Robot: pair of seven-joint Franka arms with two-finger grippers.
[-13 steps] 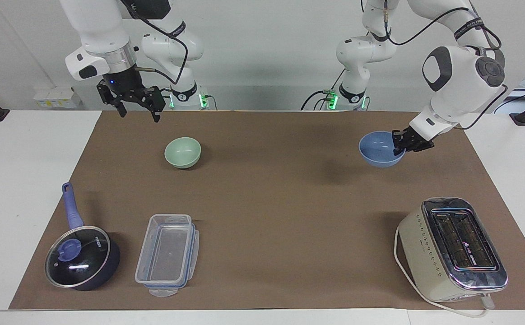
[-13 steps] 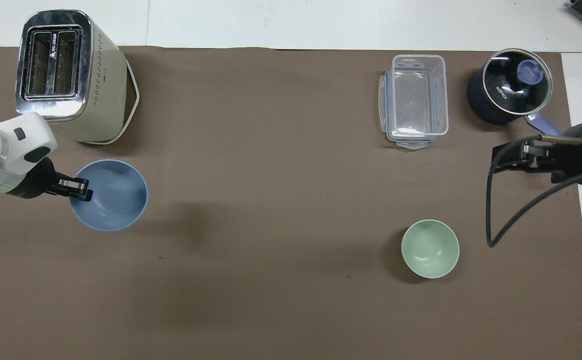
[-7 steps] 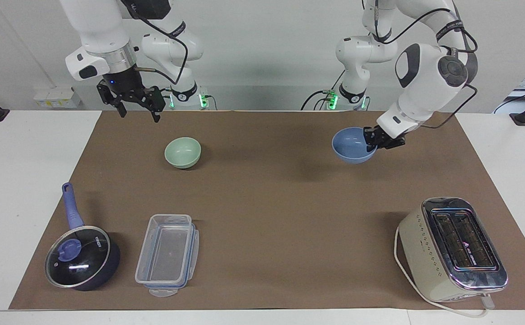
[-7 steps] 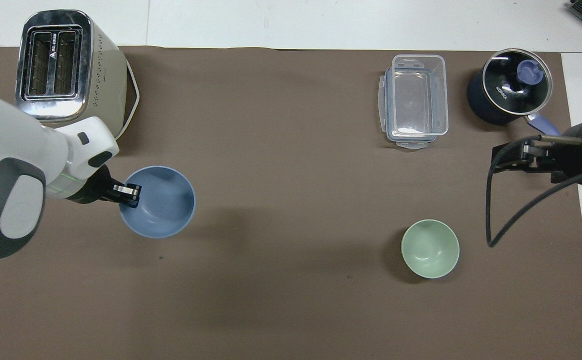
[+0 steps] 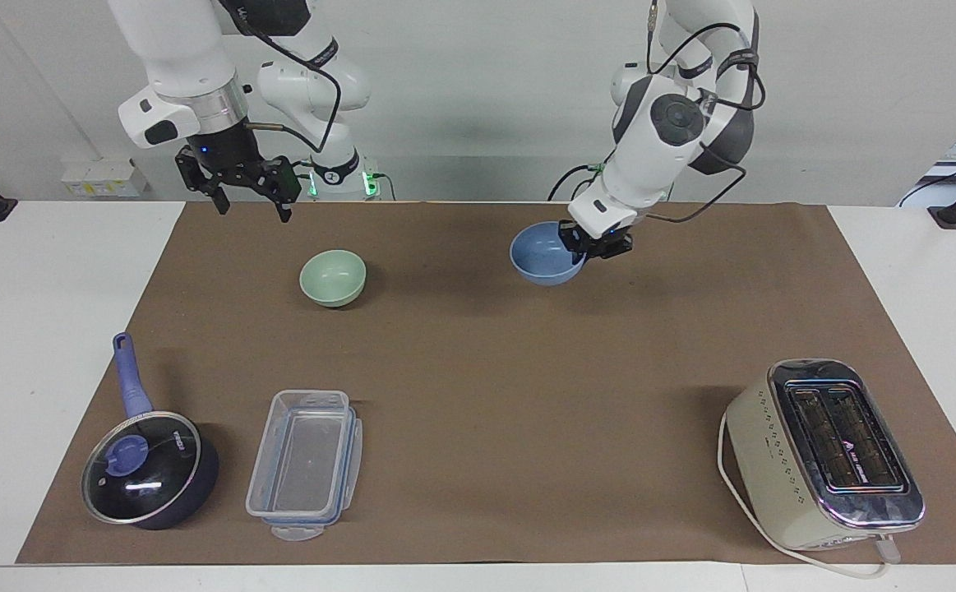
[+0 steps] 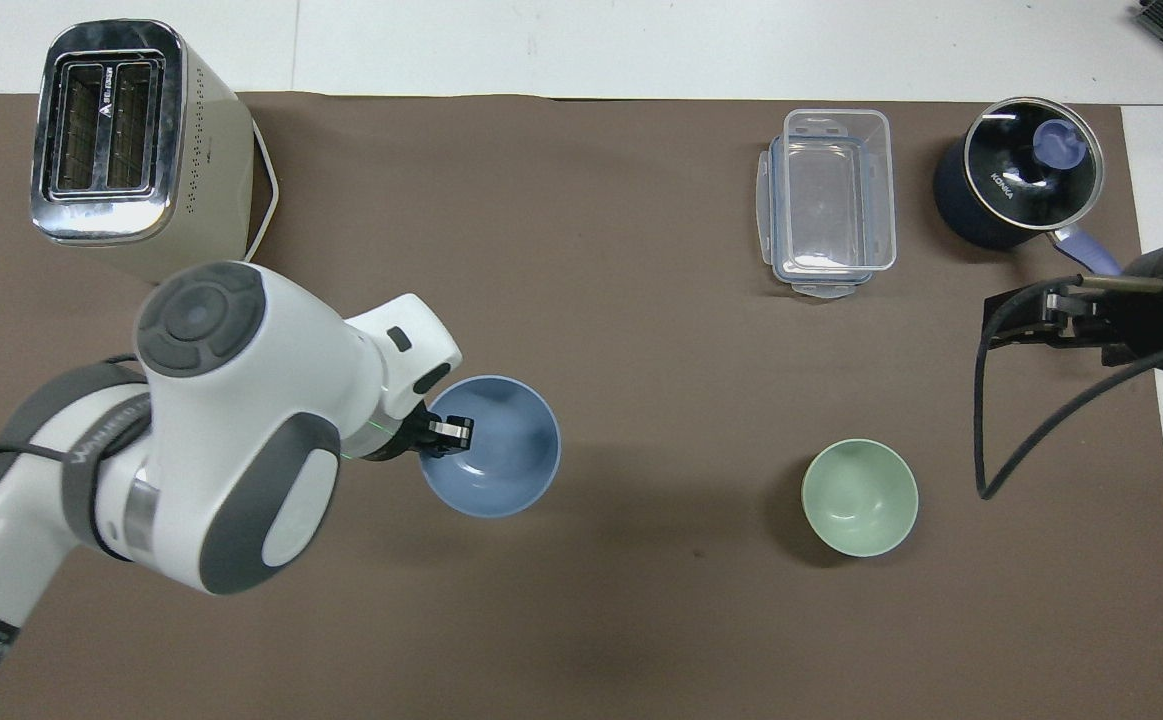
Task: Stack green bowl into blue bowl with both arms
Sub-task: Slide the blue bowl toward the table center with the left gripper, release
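A lab: two robot arms [image 5: 658, 123] at a papered table [image 5: 478, 370].

Left gripper [image 5: 583, 243], on an arm bent steeply downward, is raised over mid-table, fingers clamped on the rim of the blue bowl [image 5: 542, 260]. Right gripper [image 5: 252, 203] hangs over its own table end, fingers spread.

Bare mat [image 5: 453, 279] between blue bowl [image 5: 542, 259] and green bowl [image 5: 332, 278].

Blue bowl [image 5: 545, 254] upright, lifted over mat, green bowl [image 5: 333, 278] upright on mat
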